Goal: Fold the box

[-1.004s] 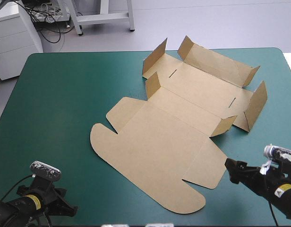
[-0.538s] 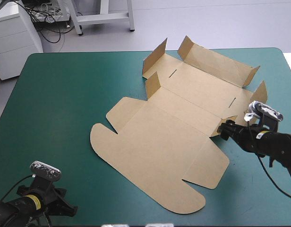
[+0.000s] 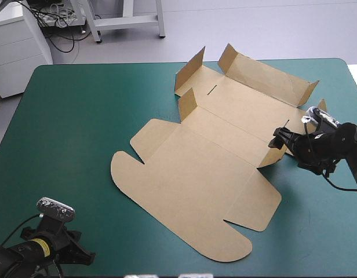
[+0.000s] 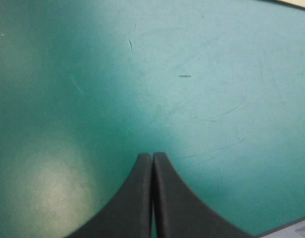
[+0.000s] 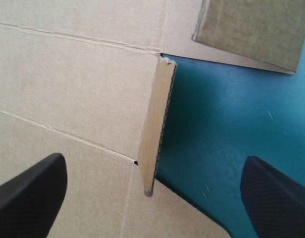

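Note:
The brown box lies as a flat cut sheet across the middle and right of the teal-green cover, with several small flaps and the far long wall standing up. My right gripper hangs open at the box's right side, just above a short raised flap. In the right wrist view that flap stands on edge between the two spread fingers of the right gripper, untouched, with flat board beside it. My left gripper is shut over bare cover, low at the near left corner.
Another raised flap stands ahead of the right gripper, across a patch of cover. Under the left gripper there is only scratched cover. The box's rounded lid tabs reach close to the table's near edge.
My right arm has travelled from the near right edge away from me and leftward, up to the box's right raised flap. The left arm and the box have stayed still.

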{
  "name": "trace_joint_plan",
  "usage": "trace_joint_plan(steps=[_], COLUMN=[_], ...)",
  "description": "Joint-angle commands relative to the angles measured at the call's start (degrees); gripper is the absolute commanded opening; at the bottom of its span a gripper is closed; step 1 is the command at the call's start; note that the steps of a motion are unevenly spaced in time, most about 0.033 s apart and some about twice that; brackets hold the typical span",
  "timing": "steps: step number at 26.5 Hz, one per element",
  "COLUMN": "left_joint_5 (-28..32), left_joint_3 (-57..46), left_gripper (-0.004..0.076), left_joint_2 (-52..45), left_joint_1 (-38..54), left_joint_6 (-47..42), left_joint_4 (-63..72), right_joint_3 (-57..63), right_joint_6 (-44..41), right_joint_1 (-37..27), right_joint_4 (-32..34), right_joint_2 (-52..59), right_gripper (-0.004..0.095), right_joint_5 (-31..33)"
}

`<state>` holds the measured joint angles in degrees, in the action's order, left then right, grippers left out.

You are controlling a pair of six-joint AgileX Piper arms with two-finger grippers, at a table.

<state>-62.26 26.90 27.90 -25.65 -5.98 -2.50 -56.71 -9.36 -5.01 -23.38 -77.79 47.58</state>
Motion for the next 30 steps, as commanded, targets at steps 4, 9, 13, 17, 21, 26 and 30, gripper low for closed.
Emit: trace_joint_plan(steps=[4, 9, 13, 17, 21, 26, 30], left_joint_5=[2.02, 2.02, 2.02, 2.02, 2.02, 2.02, 2.02], left_joint_3=[1.27, 1.27, 1.27, 1.27, 1.27, 1.27, 1.27], left_gripper=[-0.0032, -0.0032, -0.0032, -0.0032, -0.0032, -0.0032, -0.0032], left_joint_2=[0.45, 0.45, 0.45, 0.45, 0.45, 0.45, 0.45], left_joint_1=[-0.19, -0.19, -0.19, -0.19, -0.19, -0.19, -0.19], left_joint_6=[-0.22, -0.22, -0.22, -0.22, -0.22, -0.22, -0.22], left_joint_4=[0.31, 0.31, 0.31, 0.31, 0.31, 0.31, 0.31], right_joint_3=[-1.85, -1.94, -2.05, -2.05, -2.05, -2.05, -2.05], right_joint_6=[1.25, 5.37, 6.36, 6.79, 8.85, 9.36, 10.77], right_joint_1=[-0.66, -0.66, -0.66, -0.66, -0.66, -0.66, -0.66], right_joint_4=[-3.11, -7.19, -9.28, -9.62, -9.93, -9.68, -9.45], right_joint_2=[-4.36, -7.23, -8.33, -9.47, -10.09, -10.09, -10.09], right_gripper=[0.0874, 0.0873, 0.0742, 0.0309, 0.002, -0.0018, -0.0018], right_joint_5=[-2.52, -5.32, -7.0, -6.92, -5.92, -6.2, -6.61])
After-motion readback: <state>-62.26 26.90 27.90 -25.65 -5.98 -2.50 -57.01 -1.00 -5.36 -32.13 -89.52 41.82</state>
